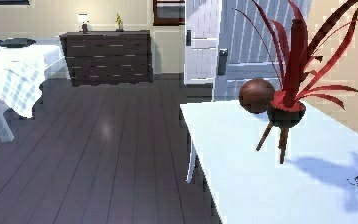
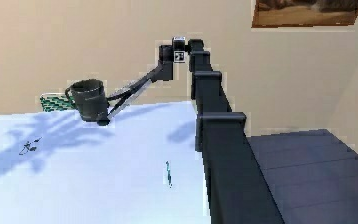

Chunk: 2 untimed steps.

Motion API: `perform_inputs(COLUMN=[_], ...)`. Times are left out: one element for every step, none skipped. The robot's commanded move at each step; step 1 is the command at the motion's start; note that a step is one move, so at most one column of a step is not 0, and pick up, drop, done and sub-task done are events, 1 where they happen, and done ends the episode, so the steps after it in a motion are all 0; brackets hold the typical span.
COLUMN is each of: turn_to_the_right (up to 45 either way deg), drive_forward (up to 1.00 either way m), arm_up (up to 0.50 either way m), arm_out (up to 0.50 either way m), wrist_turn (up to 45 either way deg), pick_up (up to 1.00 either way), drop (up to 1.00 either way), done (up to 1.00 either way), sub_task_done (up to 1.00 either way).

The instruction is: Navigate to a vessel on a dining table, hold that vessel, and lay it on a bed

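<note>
A dark grey-green cup-like vessel [image 2: 84,98] with a handle shows at the far edge of the white dining table [image 2: 97,185] in the arm side view. The dark arm [image 2: 222,130] rises from the bottom edge, and its gripper [image 2: 104,118] reaches left and down to the vessel's lower right side. I cannot tell whether the vessel rests on the tabletop or whether the gripper holds it. In the forward view a bed [image 1: 22,70] with a white and blue checked cover stands at the left.
The forward view's right has the white table [image 1: 317,190], with a red-leaved plant [image 1: 292,60] in a dark tripod pot and a brown round thing [image 1: 256,95]. A dark dresser [image 1: 107,55] and a white door [image 1: 202,40] stand at the back across dark floor. A thin green item [image 2: 168,175] lies on the table.
</note>
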Motion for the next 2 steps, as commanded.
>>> perform_inputs(turn_to_the_right=[0.0, 0.0], drive_forward=[0.0, 0.0], arm_up=[0.0, 0.0], arm_out=[0.0, -0.46], wrist_turn=[-21.0, 0.0], pick_up=[0.0, 0.0], drop=[0.0, 0.0], done=[0.0, 0.0], sub_task_done=[0.0, 0.0])
